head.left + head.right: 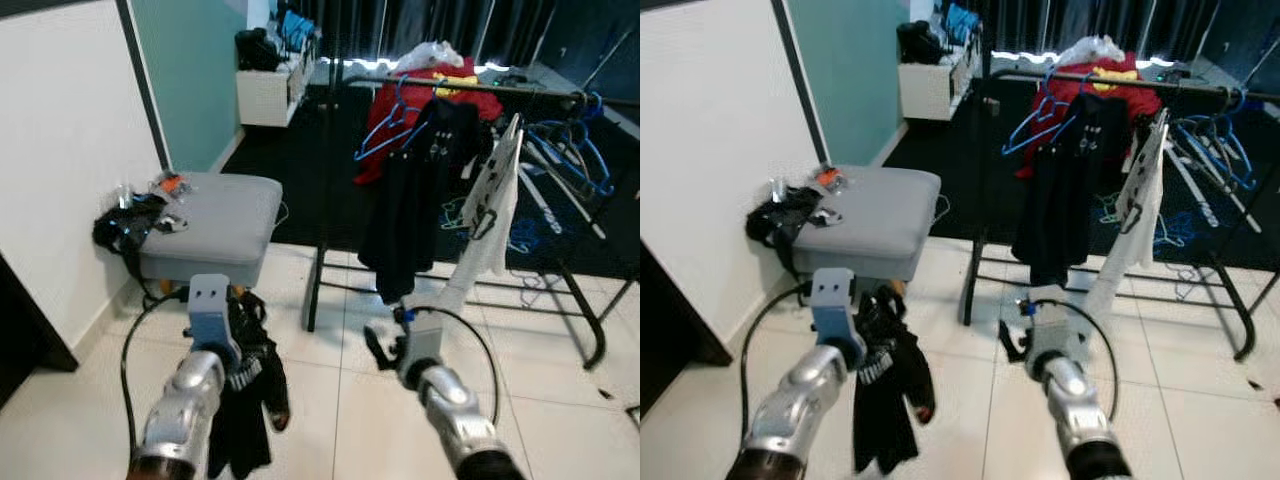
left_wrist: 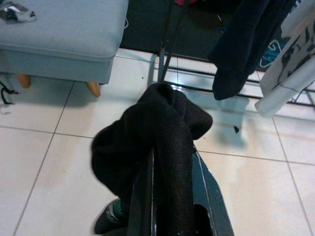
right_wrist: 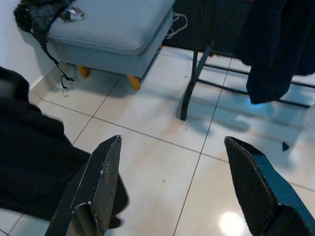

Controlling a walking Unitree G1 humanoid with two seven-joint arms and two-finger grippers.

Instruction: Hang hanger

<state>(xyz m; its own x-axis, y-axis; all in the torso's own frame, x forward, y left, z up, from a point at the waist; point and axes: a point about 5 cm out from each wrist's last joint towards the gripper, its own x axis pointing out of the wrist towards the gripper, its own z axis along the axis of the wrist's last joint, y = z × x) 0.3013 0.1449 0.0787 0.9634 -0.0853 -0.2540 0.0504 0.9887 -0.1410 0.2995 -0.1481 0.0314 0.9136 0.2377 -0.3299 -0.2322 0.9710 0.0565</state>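
The left gripper [image 2: 172,162] is clamped on a black garment [image 2: 147,147] — the cloth is bunched over and between its fingers and hangs down below the wrist, well above the white tiled floor [image 1: 330,420]. In the head views the same dark bundle [image 1: 245,400] is seen draped beneath the left arm. Whether a hanger is inside that cloth cannot be told.

The right gripper [image 3: 177,187] is held spread wide, nothing between its two black fingers [image 3: 101,182]; only floor tiles are seen through the gap. It is carried just beside the left gripper, at about the same height.

Ahead of both grippers a black clothes rack [image 1: 330,200] is planted, half on the tiles and half on dark carpet. A black garment on the rack [image 1: 415,190] is hung from the rail, with a white printed garment [image 1: 490,215] just beside it, further toward the right gripper's side. Blue hangers [image 1: 385,125] are seen on the rail near the dark clothing, and more blue hangers [image 1: 575,155] are clustered at the far end of the rack — well apart from either gripper. A red item [image 1: 440,85] is piled behind the rail.

Ahead of the left gripper and off to its outer side, a grey ottoman [image 1: 225,225] on wooden feet is stood against the white wall [image 1: 60,150], with a black bag [image 1: 130,225] slumped at its edge and small objects lying on top.
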